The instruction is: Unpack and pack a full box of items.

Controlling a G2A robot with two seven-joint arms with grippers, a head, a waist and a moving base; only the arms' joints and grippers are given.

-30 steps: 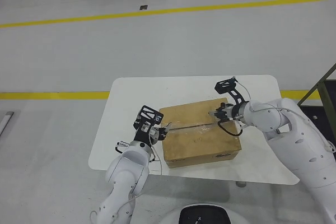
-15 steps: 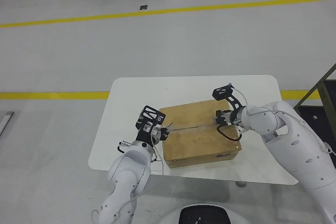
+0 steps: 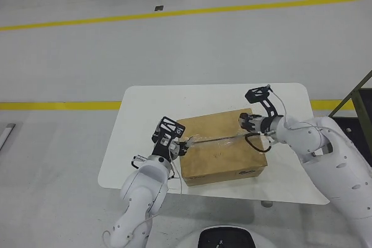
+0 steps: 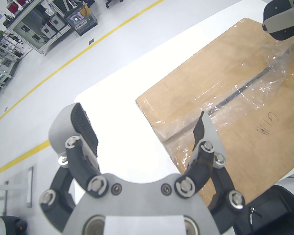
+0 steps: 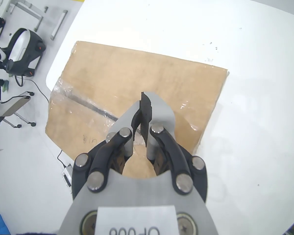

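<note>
The left hand (image 3: 181,146) sits at the box's left end with its fingers spread wide and nothing between them. In the left wrist view this hand (image 4: 139,113) has one finger over the bare bench (image 4: 117,94) and the other over the box edge, right by the end of the seam (image 4: 247,84). Whether that finger touches the cardboard cannot be told.

The box (image 3: 217,158) is brown cardboard, flaps shut, lying flat on the white bench (image 3: 142,118), nearer the robot's edge than the far one. Its seam runs left to right along the top under clear tape (image 4: 267,84). The tape lies wrinkled along the seam, and at the right end it lifts off the cardboard in a crumpled sheet.

The right hand (image 3: 243,127) is over the box's right end, above the seam. Its fingers are pressed together (image 5: 144,103), and the lifted tape is below their tips, so it is holding nothing.
</note>
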